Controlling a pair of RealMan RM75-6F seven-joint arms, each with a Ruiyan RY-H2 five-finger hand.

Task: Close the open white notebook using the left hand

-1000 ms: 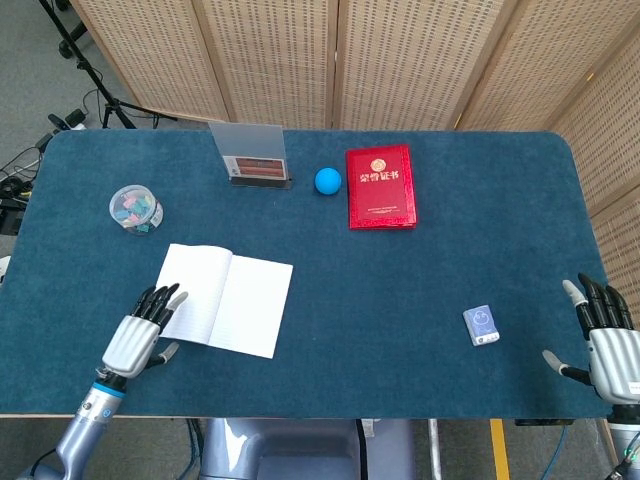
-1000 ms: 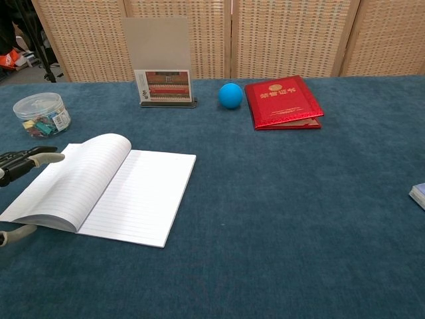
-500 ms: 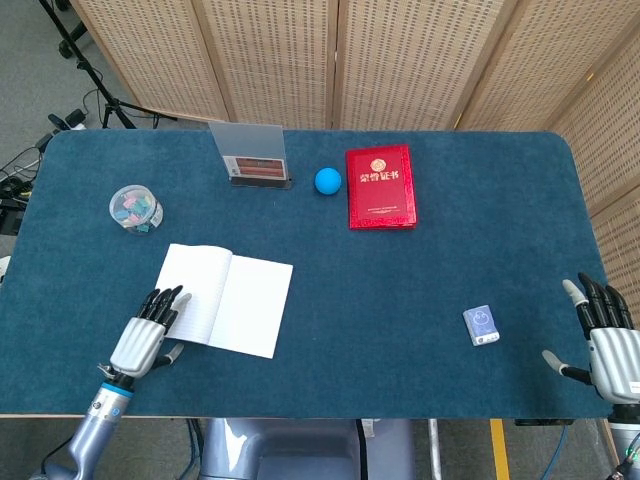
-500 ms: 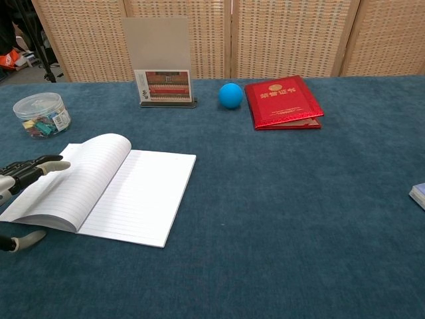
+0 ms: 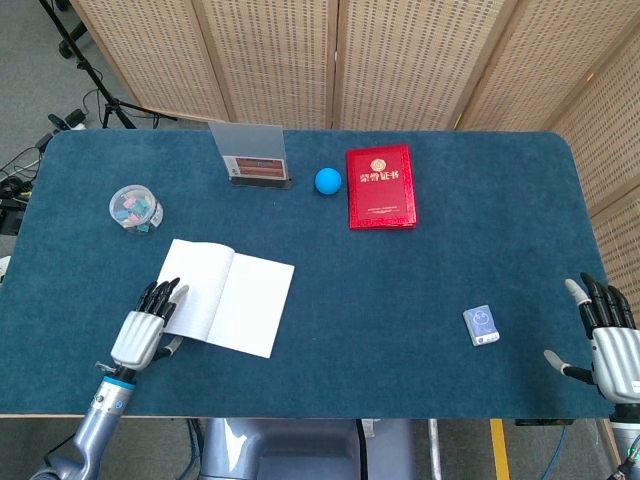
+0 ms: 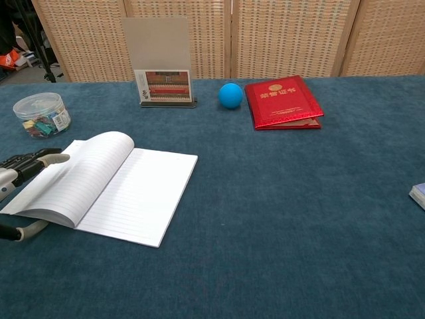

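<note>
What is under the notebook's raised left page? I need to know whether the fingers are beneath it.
The left hand sits at the white notebook's left edge; its thumb reaches below. Anything farther underneath is hidden.

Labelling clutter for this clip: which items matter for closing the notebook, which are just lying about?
Job: white notebook, lying open; left hand at its left edge.

Lying about: red booklet, blue ball, clear tub of clips, photo stand, small blue card, right hand, idle and open.
</note>
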